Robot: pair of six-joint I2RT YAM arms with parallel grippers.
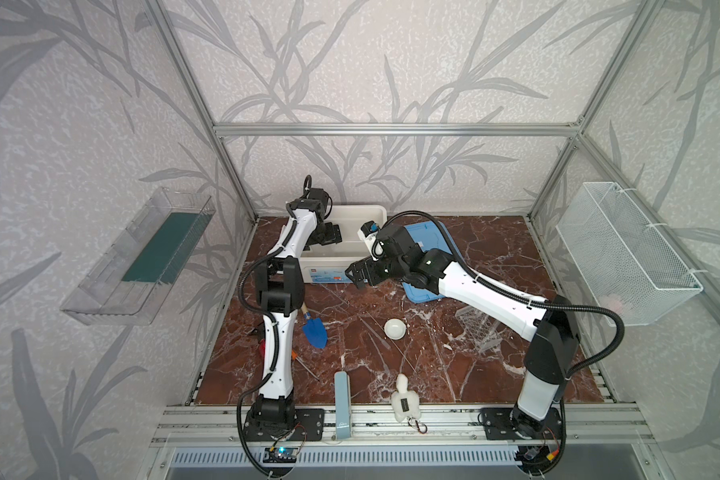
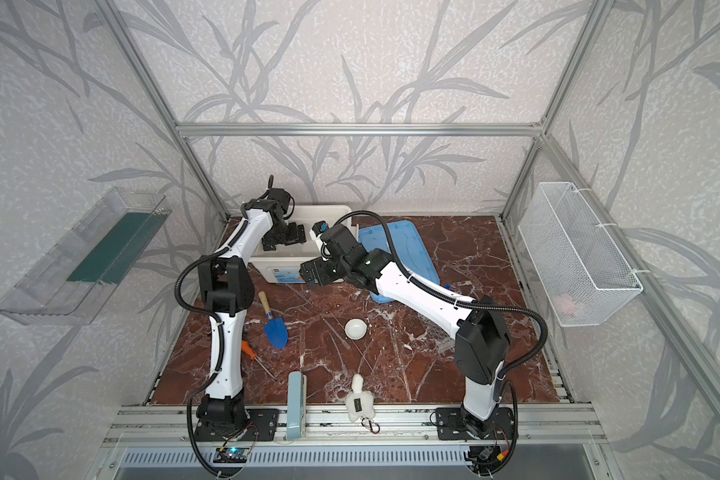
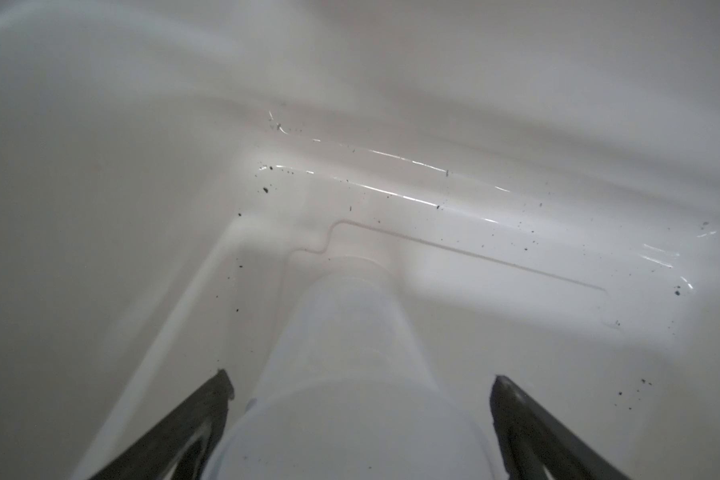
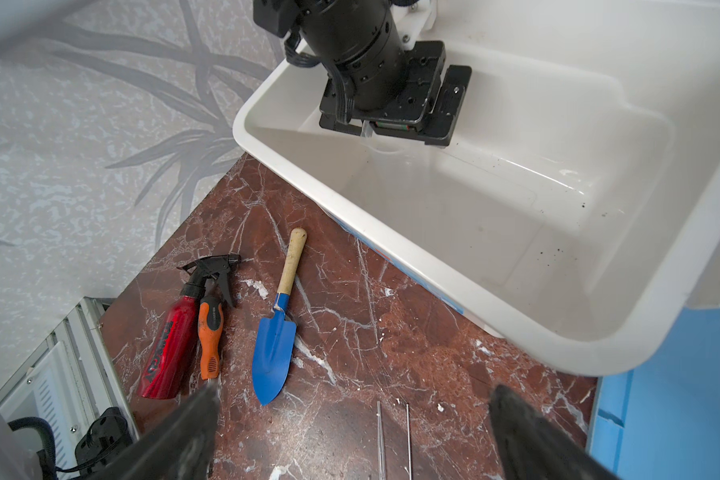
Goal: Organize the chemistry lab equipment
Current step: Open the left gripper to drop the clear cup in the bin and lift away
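1. Beaker (image 3: 350, 332) stands in the bin (image 1: 366, 214), just above centre in both top views.
2. Left gripper (image 3: 360, 382): jaws wide, one on each side of the beaker.
3. Right gripper (image 1: 356, 276): jaws wide, empty, over the surface (image 1: 433, 365) at the bin's lower right corner.
4. Dish (image 1: 395, 329) lies at frame centre, with the rack (image 1: 476, 328) to its right. Rods (image 4: 408, 440) lie on the surface near the right gripper.

Left arm (image 1: 278, 353), right arm (image 1: 474, 286) reach forward, jaws wide.
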